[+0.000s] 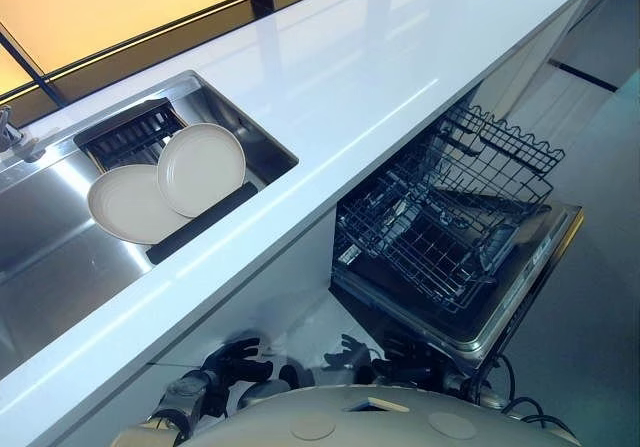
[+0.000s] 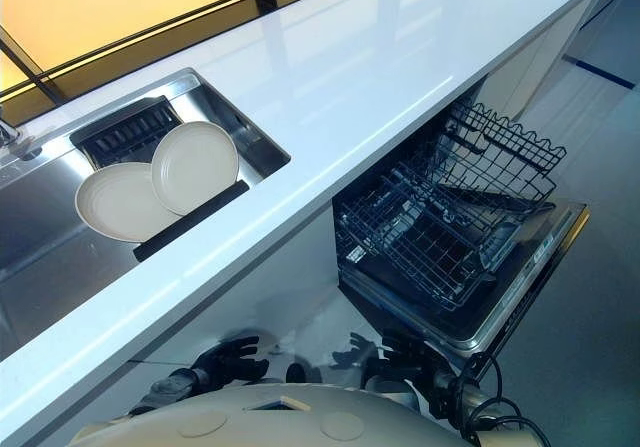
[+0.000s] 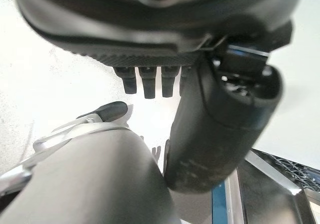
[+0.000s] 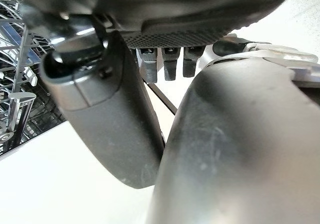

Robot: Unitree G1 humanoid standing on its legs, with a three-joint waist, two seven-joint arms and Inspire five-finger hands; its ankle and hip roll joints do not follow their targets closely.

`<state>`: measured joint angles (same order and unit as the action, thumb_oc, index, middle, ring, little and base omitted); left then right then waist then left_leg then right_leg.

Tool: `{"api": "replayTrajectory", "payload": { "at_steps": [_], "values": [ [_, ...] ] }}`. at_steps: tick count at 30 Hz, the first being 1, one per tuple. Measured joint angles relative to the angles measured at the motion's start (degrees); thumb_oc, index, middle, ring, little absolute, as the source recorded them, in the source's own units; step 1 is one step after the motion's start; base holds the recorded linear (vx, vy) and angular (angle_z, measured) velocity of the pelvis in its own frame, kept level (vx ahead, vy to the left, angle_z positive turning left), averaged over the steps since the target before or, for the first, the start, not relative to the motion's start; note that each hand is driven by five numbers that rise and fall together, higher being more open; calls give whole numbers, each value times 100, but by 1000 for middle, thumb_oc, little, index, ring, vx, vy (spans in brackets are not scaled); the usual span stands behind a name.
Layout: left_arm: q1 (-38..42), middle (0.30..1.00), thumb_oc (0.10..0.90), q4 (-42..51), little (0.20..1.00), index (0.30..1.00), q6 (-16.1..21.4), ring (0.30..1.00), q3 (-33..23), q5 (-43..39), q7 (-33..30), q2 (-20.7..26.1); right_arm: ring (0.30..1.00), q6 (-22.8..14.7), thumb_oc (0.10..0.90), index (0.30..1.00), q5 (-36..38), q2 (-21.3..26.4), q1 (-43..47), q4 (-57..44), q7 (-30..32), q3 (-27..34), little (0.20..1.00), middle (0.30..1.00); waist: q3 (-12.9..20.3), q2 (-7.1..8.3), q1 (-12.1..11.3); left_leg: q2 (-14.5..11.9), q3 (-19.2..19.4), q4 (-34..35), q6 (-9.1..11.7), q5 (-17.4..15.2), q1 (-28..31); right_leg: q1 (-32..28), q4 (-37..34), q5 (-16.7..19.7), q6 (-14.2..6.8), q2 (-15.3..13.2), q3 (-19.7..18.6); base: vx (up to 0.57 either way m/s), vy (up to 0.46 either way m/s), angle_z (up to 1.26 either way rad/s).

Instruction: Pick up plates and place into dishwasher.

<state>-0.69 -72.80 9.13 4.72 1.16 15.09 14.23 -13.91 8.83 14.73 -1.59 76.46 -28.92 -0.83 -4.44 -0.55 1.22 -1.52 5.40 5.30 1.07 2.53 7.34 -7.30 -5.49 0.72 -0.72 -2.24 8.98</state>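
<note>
Two cream plates stand in the steel sink [image 1: 60, 262], leaning on a black drying rack [image 1: 130, 132]. The nearer-right plate [image 1: 203, 167] overlaps the left plate [image 1: 125, 205]. To the right, below the counter, the dishwasher is open, its door [image 1: 530, 277] folded down and its wire lower basket [image 1: 450, 217] pulled out with no plates in it. My left hand [image 1: 240, 357] and right hand [image 1: 350, 352] hang low before the white cabinet front. Both are open with nothing in them; straight fingers [image 3: 150, 81] and fingers [image 4: 170, 63] show in the wrist views.
A long white counter [image 1: 380, 67] runs between the sink and the dishwasher. A faucet [image 1: 10, 132] stands at the sink's far left. The basket's folded-up tines [image 1: 500, 142] rise at the back. Grey floor lies right of the door.
</note>
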Motion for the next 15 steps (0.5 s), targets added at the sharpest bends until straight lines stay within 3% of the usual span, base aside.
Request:
{"api": "replayTrajectory", "payload": {
  "at_steps": [15],
  "values": [
    [8,900,800,0,900,900,-11,900,-5,-34,98,21,900,3,800,900,-3,0,5,0,2,0,900,900,-14,19,-7,0,-1,2,2,-1,-11,9,-1,-1,-1,0,1,0,0,0]
  ]
}}
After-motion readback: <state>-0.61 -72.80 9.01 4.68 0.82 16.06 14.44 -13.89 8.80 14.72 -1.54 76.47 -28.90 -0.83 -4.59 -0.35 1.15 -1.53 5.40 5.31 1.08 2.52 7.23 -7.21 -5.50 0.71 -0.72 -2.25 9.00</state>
